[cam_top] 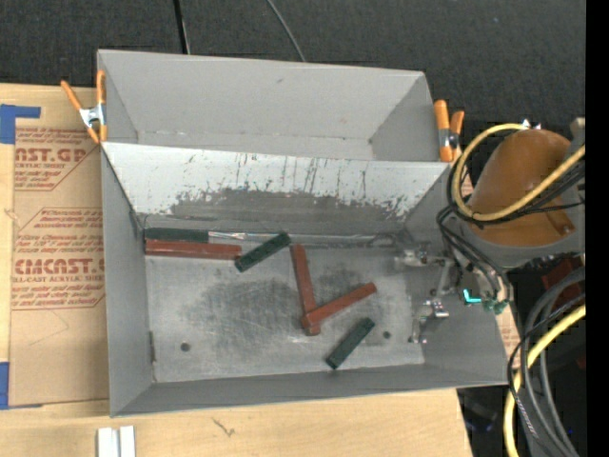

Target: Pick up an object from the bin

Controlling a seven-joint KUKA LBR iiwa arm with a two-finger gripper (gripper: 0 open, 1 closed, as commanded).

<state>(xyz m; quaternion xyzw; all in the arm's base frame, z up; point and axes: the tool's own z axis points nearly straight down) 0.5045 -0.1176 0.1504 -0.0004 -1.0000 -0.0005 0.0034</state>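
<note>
**Gripper low at the bin's right wall, sticks spread to its left**

The arm (519,198) enters from the right of the frame, its orange cover (523,184) looped by yellow cables (476,174) just outside the bin's right rim. Below the cover, the gripper (425,298) hangs inside the grey metal bin (266,150), close to the right wall and over the right end of the floor. Whether it is open or closed cannot be told from this angle.

Room on the right is tight, with the sloped right wall just beside the gripper and the front edge not far below it. To the left the floor lies open. A wide bare patch takes up the lower left of the floor.

Nearest the gripper is a short dark green block (350,343), lying flat and tilted, to its lower left near the front edge and apart from it. Just above that block, a tilted red-brown stick (344,301) points its upper end toward the gripper. Its lower end meets the foot of a long red-brown stick (303,284) that runs almost upright in the frame.

Farther left, a second dark green block (262,252) lies at a slant. Along the back wall at the left, a flat red-brown bar (190,249) lies just below a dark green strip (181,235).
</note>
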